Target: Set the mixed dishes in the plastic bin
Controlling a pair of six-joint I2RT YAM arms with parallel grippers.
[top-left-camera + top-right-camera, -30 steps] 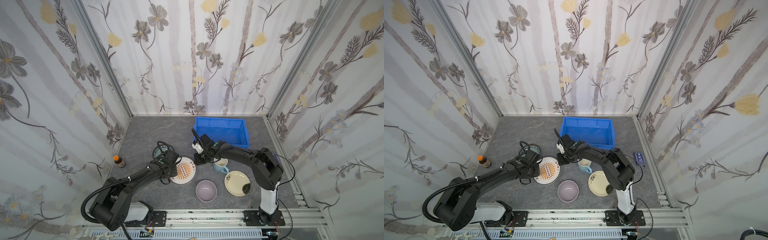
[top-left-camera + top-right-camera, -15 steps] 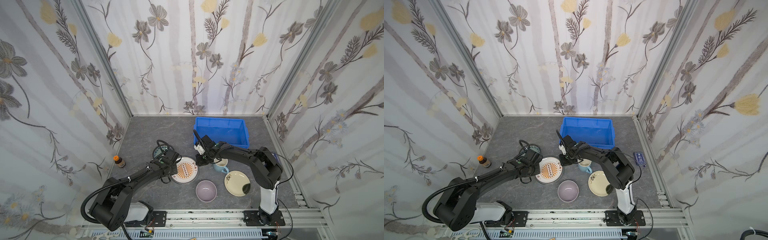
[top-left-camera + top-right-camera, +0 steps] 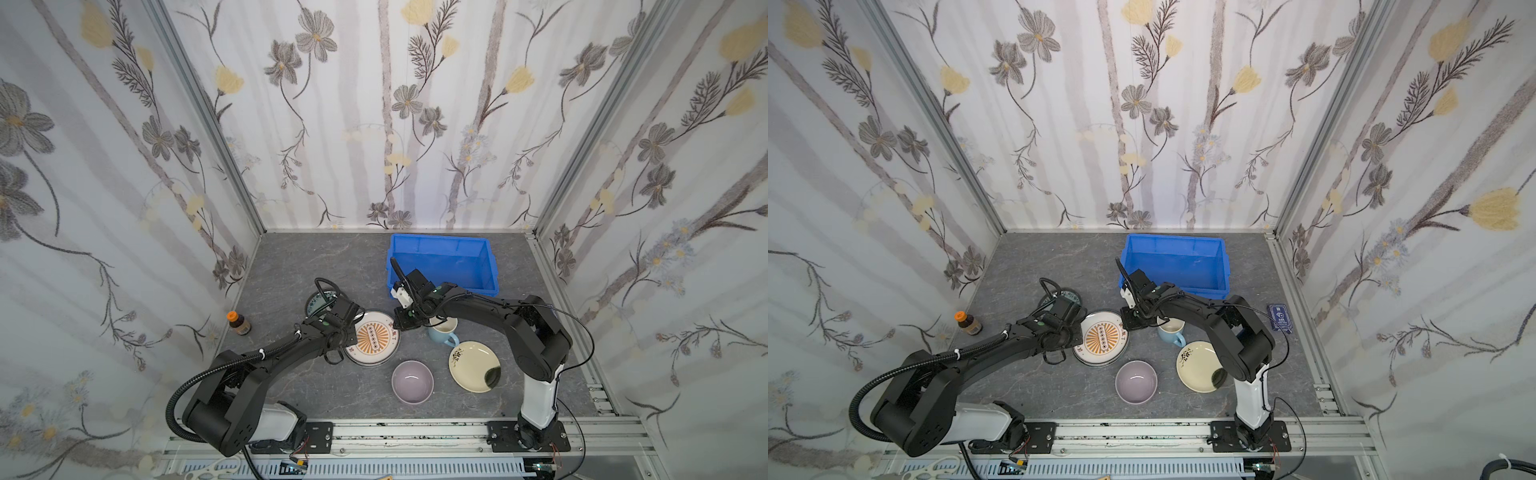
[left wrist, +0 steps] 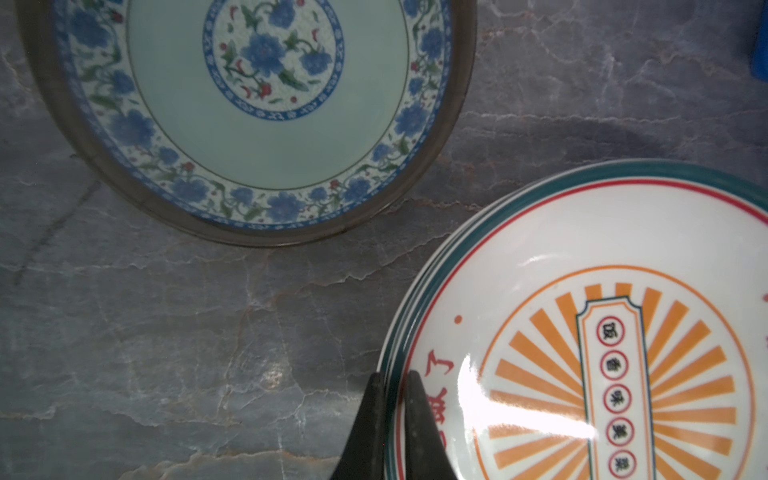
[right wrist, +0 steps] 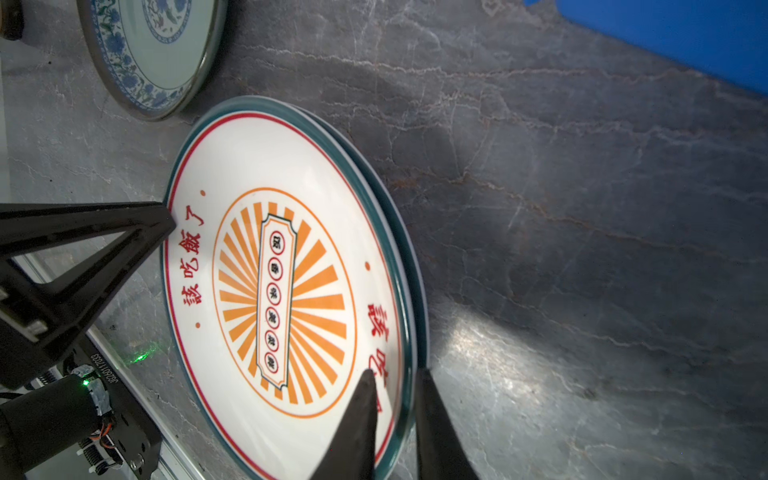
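Nearest the rail, the lilac bowl (image 3: 412,381) and the cream plate with a black flower mark (image 3: 469,361) sit free of both arms. The light-blue mug (image 3: 441,334) is just behind them, under the right arm. Mid-table lies the white sunburst plate (image 3: 372,337), stacked on a second green-rimmed plate (image 5: 420,299) that peeks out beneath. The left gripper (image 4: 390,380) is pinched tight on the sunburst plate's rim. The right gripper (image 5: 395,374) straddles the opposite rim, but I cannot tell whether it presses. If only one side holds, a lift would likely tip the glossy plate, so that it slides out or drags its partner. Beyond lie the teal floral plate (image 4: 270,145) and, farthest, the blue plastic bin (image 3: 440,249), with no dish visible inside.
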